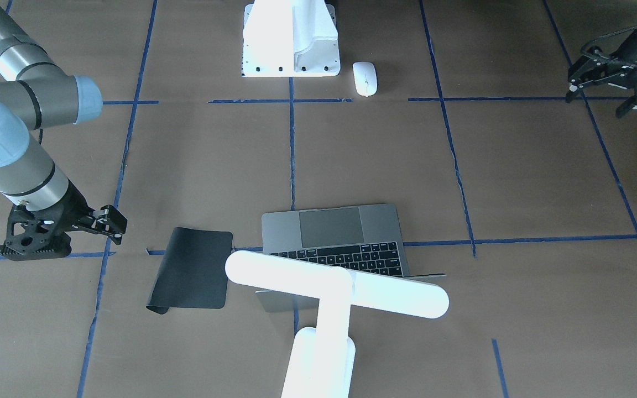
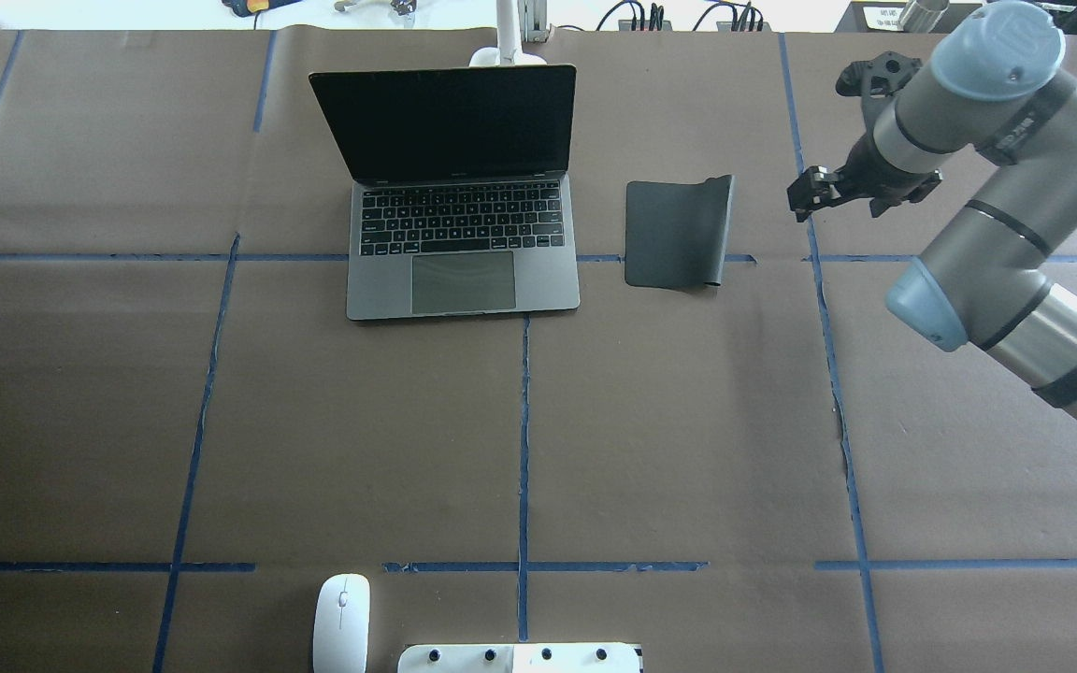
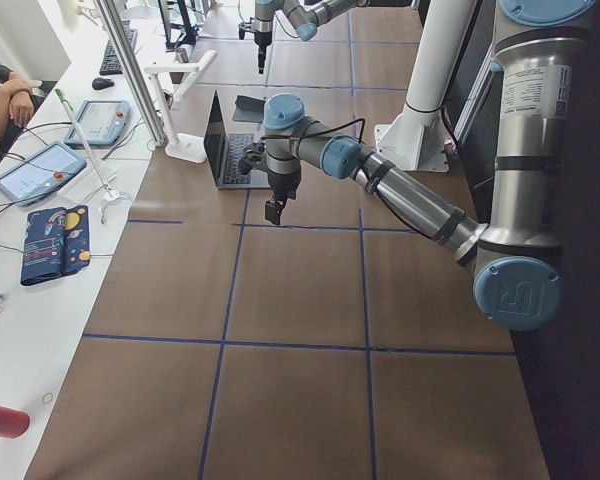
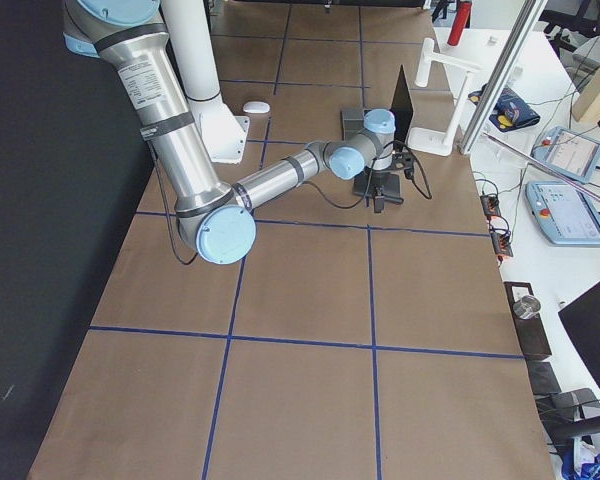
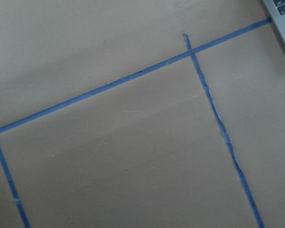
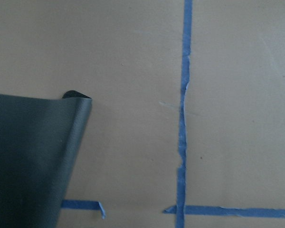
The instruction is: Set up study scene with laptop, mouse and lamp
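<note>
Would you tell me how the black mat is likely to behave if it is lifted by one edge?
Probably floppy: the mat looks thin and one edge curls up, so it would likely drape when lifted. It seems light for its area. Pushed, it may buckle rather than slide.

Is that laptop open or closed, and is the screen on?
Open: the laptop has its lid standing up behind the exposed keys and trackpad. The screen is plain black in the overhead view, so it looks off.
</note>
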Robot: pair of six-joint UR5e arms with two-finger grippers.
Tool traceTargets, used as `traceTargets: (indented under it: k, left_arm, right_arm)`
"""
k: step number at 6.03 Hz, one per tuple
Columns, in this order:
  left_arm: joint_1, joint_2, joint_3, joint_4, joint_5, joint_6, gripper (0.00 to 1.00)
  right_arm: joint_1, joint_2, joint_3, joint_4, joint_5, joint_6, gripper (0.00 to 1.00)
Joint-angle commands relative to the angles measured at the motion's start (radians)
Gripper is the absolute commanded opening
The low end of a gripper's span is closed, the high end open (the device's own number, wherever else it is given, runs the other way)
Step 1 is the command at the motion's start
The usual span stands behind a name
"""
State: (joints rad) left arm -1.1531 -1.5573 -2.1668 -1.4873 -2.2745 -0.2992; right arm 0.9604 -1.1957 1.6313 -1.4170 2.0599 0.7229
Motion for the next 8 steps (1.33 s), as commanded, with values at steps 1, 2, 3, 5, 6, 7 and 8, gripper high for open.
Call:
traceTargets:
  k: [1, 2, 3, 5, 6, 7, 8]
  left_arm:
    - [0.186, 0.000, -0.055, -0.086, 0.118, -0.310, 1.00]
    - [0.304, 0.000, -0.094, -0.099, 0.204, -0.439, 1.00]
    - [0.449, -0.001, -0.116, -0.132, 0.307, -0.613, 1.00]
    - [0.762, -0.021, -0.123, -0.182, 0.558, -0.910, 1.00]
    - [0.870, -0.036, -0.120, -0.180, 0.635, -0.993, 1.00]
    - [0.954, -0.050, -0.108, -0.179, 0.665, -1.058, 1.00]
    - [1.034, -0.067, -0.097, -0.176, 0.705, -1.112, 1.00]
  right_arm:
    - [0.094, -0.155, 0.108, -0.039, 0.061, -0.252, 1.00]
    - [0.174, -0.270, 0.160, -0.039, 0.104, -0.398, 1.00]
    - [0.249, -0.388, 0.204, -0.037, 0.111, -0.543, 1.00]
    - [0.441, -0.549, 0.216, -0.043, 0.213, -0.855, 1.00]
    - [0.519, -0.599, 0.217, -0.057, 0.261, -0.928, 1.00]
    - [0.550, -0.631, 0.225, -0.060, 0.259, -0.930, 1.00]
    - [0.551, -0.634, 0.223, -0.060, 0.261, -0.928, 1.00]
